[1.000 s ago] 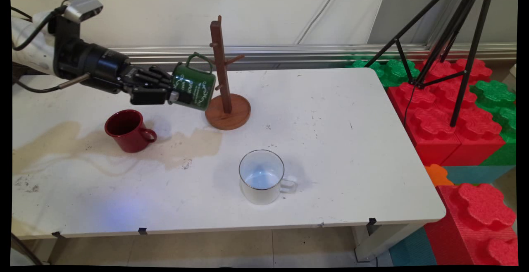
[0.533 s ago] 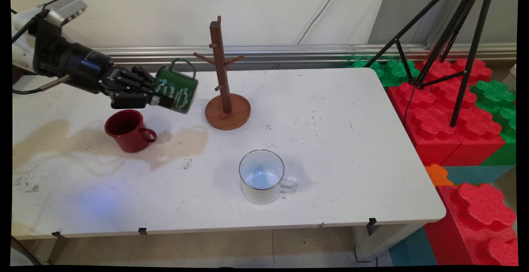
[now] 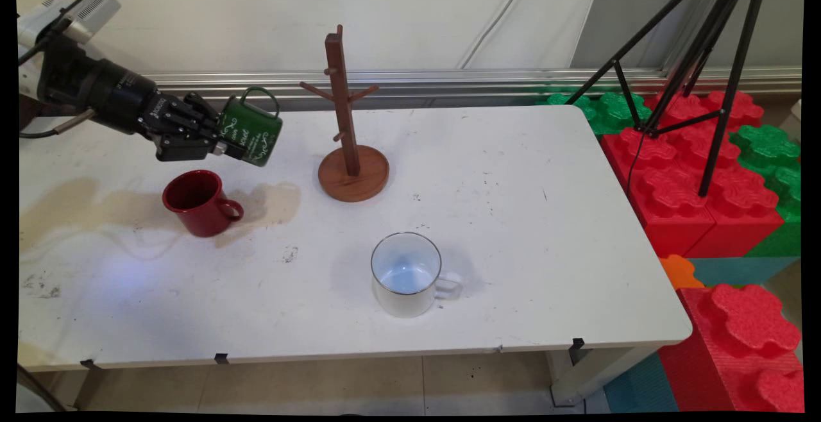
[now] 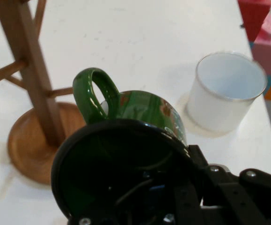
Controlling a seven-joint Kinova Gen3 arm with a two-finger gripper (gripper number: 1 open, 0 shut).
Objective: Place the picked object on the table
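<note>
held mug [image 3: 251, 136]: upper left of frame, off the table [image 3: 513, 172], left of the rack [image 3: 349, 146]
second mug [image 3: 199, 202]: below the held mug
third mug [image 3: 406, 274]: lower centre, below-right of rack

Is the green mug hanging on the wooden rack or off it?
Off it. The green mug is held in the air by the gripper, clear of the wooden rack, whose pegs carry nothing.

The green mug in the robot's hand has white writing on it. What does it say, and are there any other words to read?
Dark green enamel mug: white decorative lettering, too small and tilted to read.
Black wrist behind the black multi-fingered hand: a small white mark, too small to read.
No other words or numbers can be made out.
</note>
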